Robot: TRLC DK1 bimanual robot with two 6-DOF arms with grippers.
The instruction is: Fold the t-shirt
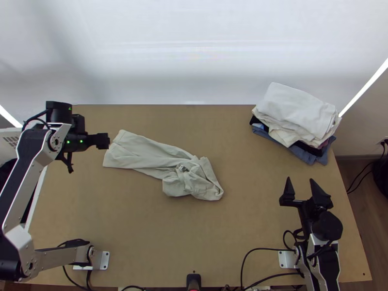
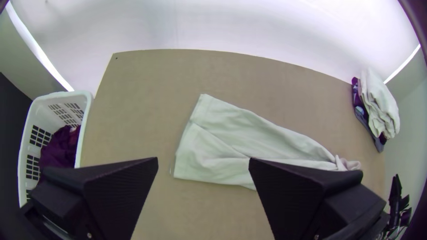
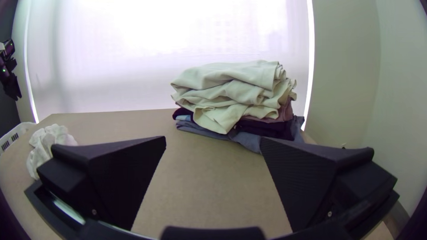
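I have my left hand wide open, empty, left of the shirt, which lies left of centre, bunched at its right end, and my right hand equally open, empty, near right.

1 pale-grey cloth t-shirt, 1 mixed-colour folded-clothes stack, 1 white plastic basket, 2 black flat-fingered grippers, 1 tan wooden surface.

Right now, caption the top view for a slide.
Pale t-shirt bunched at one end, left gripper near the other, folded clothes piled at upper right.
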